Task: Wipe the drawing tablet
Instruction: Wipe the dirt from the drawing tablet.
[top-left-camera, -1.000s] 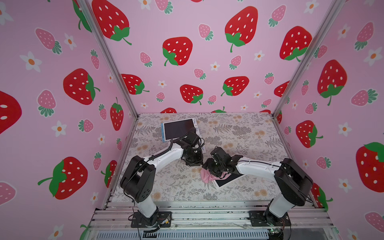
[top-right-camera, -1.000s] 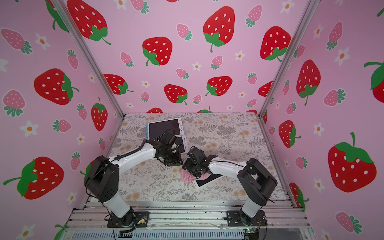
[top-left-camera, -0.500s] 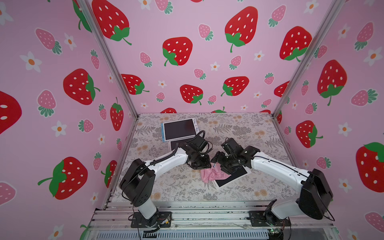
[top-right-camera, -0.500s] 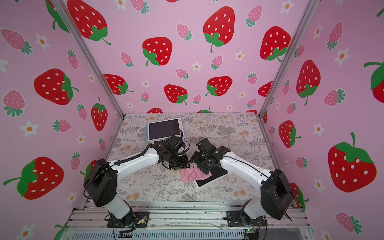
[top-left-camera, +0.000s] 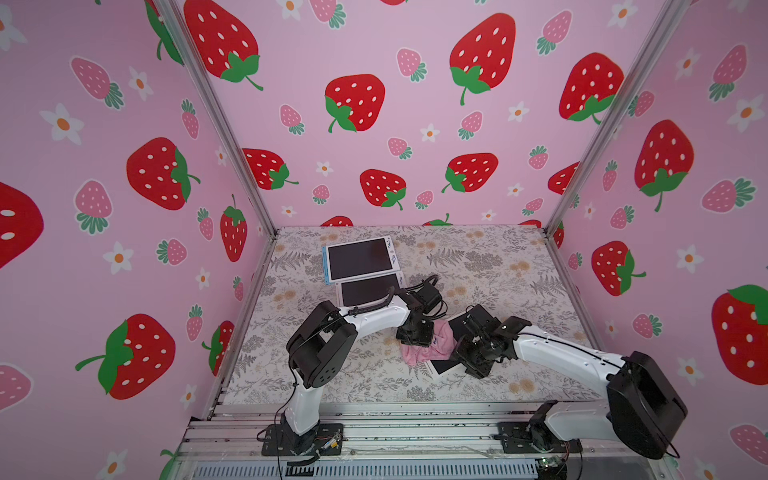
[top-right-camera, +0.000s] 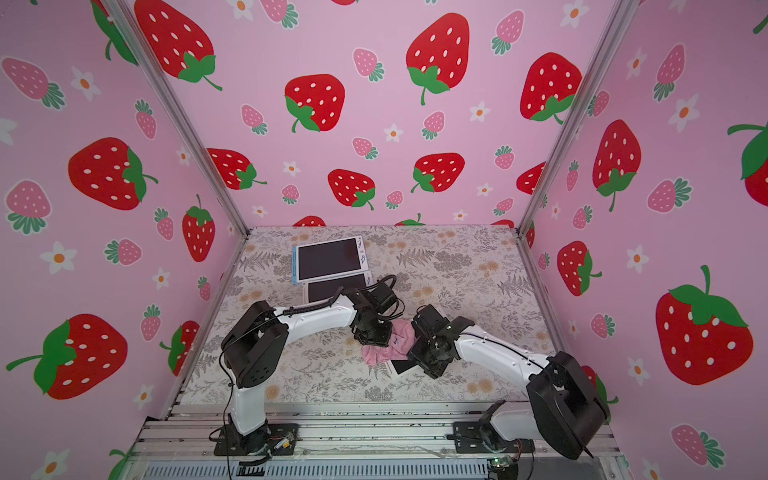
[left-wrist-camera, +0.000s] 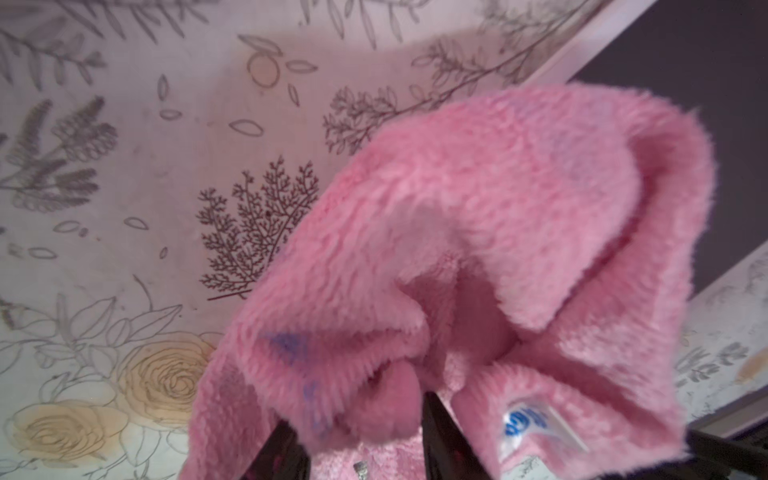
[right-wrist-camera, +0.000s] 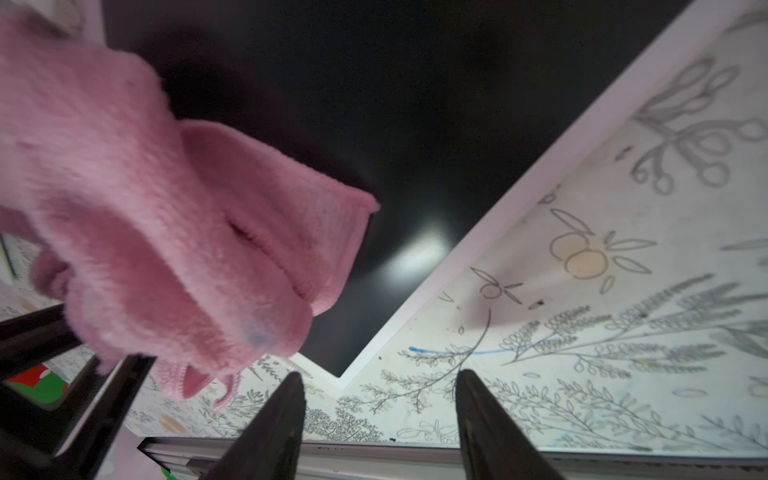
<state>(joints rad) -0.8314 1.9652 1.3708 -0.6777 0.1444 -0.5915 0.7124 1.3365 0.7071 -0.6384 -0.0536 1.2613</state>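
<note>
The drawing tablet (top-left-camera: 445, 366), a white frame round a black screen, lies on the floral mat under both arms. Its screen fills much of the right wrist view (right-wrist-camera: 415, 104) and shows at the edge of the left wrist view (left-wrist-camera: 706, 62). A fluffy pink cloth (top-left-camera: 430, 348) (top-right-camera: 388, 349) is bunched over the tablet's left part. My left gripper (top-left-camera: 415, 332) (left-wrist-camera: 361, 440) is shut on a fold of the cloth (left-wrist-camera: 478, 216). My right gripper (top-left-camera: 469, 353) (right-wrist-camera: 378, 399) stands open and empty just right of the cloth (right-wrist-camera: 145, 228), above the tablet's corner.
Two more tablets lie at the back left, one with a blue edge (top-left-camera: 359, 257) and a pinkish one (top-left-camera: 365, 291) partly under the left arm. Pink strawberry walls close in three sides. A metal rail (top-left-camera: 395, 428) runs along the front edge.
The left gripper came forward and right onto the cloth and closed on it. The right gripper left the cloth, and its arm swung out and back to the cloth's right side.
</note>
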